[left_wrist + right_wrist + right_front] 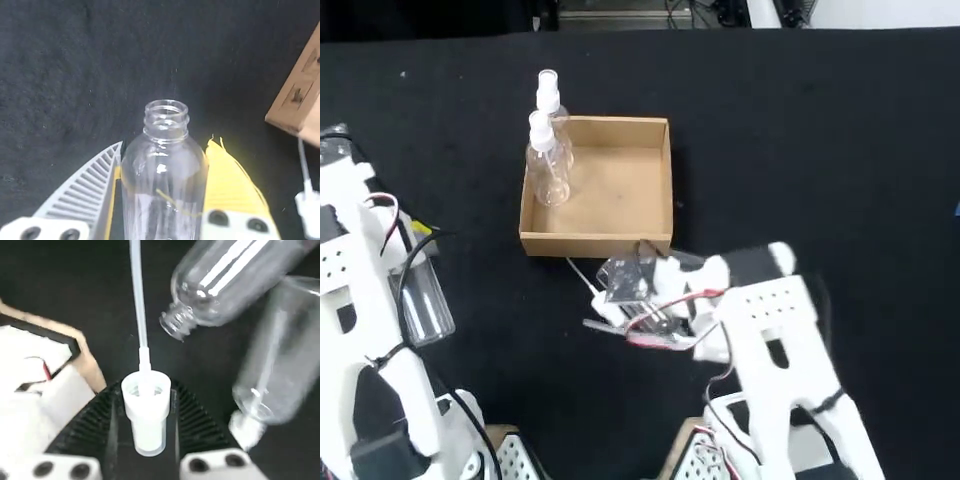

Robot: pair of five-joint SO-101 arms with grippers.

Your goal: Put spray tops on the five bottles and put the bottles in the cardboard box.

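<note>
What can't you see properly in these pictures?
- High view: whether the farther capped bottle stands inside the cardboard box or behind it; the nearer bottle hides its base.
- Left wrist view: the lower part of the open bottle, cut off by the edge.
- Right wrist view: the tube end of the spray top, cut off by the edge; the neck of the blurred bottle, too blurred.

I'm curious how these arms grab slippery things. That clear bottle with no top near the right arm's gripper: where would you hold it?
Probably the uncapped bottle across the middle of its round body, from above, one finger either side of its length. It seems to lie on its side, and this leaves the threaded neck free for capping. A second bottle lies close beside it.
</note>
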